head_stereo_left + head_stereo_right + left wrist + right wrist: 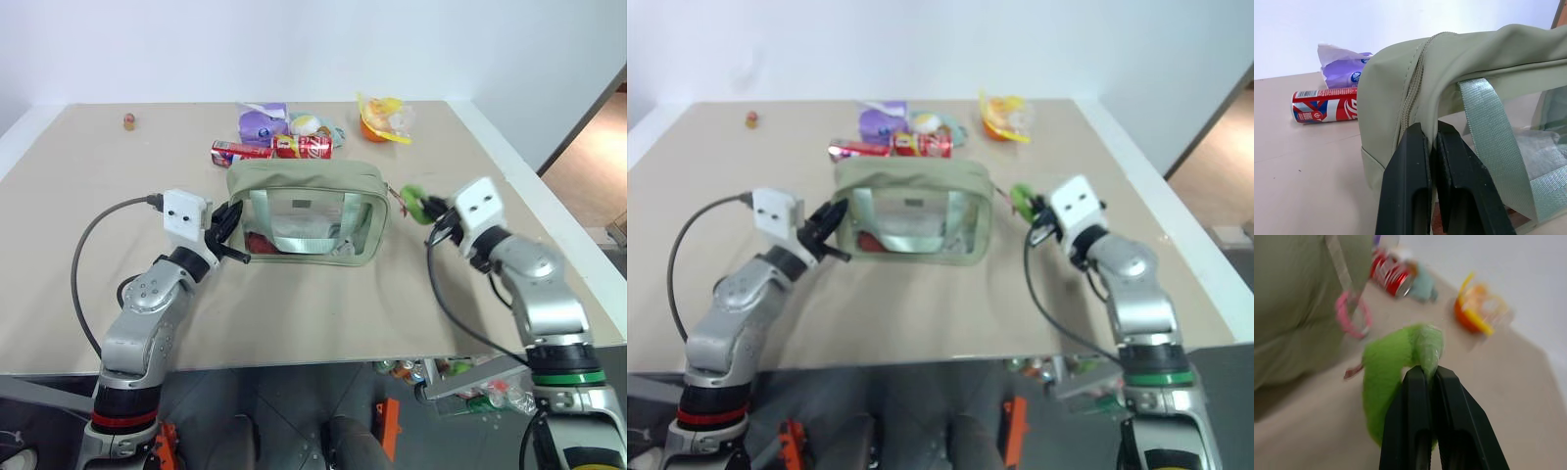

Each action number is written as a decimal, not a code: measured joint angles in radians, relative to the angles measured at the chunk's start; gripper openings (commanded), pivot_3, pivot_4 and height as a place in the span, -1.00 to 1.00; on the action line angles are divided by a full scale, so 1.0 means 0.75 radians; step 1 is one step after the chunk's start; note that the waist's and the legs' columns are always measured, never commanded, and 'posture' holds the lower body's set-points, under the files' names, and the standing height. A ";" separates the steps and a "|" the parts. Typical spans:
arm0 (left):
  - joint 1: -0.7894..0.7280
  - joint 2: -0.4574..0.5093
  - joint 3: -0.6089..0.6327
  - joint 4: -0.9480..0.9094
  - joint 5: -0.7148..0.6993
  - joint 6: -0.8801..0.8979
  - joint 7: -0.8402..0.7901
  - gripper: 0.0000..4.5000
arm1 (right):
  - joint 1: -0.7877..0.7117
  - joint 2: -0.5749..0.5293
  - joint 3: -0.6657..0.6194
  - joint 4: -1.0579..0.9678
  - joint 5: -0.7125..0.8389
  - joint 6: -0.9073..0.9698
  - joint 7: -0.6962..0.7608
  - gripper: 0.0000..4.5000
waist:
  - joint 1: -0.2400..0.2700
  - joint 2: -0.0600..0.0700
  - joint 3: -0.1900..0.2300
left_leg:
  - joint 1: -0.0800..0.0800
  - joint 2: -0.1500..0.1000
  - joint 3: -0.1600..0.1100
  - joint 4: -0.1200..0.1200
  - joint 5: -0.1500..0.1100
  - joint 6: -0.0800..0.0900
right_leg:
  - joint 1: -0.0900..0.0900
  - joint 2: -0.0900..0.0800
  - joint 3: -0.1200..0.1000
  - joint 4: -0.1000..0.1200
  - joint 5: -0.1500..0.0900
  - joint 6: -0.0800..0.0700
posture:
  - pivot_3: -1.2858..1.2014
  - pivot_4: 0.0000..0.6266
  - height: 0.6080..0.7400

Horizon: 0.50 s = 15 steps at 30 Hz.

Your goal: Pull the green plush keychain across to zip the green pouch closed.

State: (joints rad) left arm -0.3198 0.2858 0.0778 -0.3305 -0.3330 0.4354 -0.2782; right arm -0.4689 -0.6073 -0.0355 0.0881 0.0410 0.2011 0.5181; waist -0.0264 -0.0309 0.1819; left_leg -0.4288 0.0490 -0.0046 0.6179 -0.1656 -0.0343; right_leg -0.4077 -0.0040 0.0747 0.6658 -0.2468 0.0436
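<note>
You face a wide beige matte counter (88, 215) with a pale raised border along its left and right edges. Behind it stands a plain white wall (196, 49), evenly lit, with no hard shadows across it. At your far right, past the counter's edge, a strip of light wooden floor (593, 162) meets a dark door-frame edge (588, 108) that slants up toward the corner. Below the near edge of the counter you see grey tiled floor (294, 416). Light falls softly and evenly over the counter top from above.
</note>
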 measured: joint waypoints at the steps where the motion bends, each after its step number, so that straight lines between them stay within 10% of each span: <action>1: 0.003 0.000 0.000 -0.001 0.000 0.000 0.000 -1.00 | 0.010 0.011 0.010 0.012 -0.014 -0.001 -0.007 -0.98 | 0.000 0.000 0.000 | 0.000 0.000 0.000 0.000 0.000 0.000 | 0.000 0.000 0.000 0.000 0.000 0.000 | 0.03 -0.52 1.00; 15: 0.043 0.000 0.015 -0.009 -0.006 -0.020 0.000 -1.00 | 0.034 0.150 0.108 0.292 -0.125 -0.233 -0.064 -0.98 | -0.023 0.000 -0.001 | 0.006 0.001 0.000 0.000 0.000 0.000 | 0.005 0.001 0.000 0.000 0.000 0.000 | 0.03 -0.52 1.00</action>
State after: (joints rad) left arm -0.2873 0.2861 0.0887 -0.3375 -0.3373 0.4207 -0.2782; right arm -0.4436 -0.4946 0.0457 0.3072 -0.0529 0.0266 0.4698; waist -0.0437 -0.0307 0.1814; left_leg -0.4243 0.0496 -0.0046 0.6178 -0.1655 -0.0344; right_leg -0.4037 -0.0031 0.0749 0.6659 -0.2466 0.0432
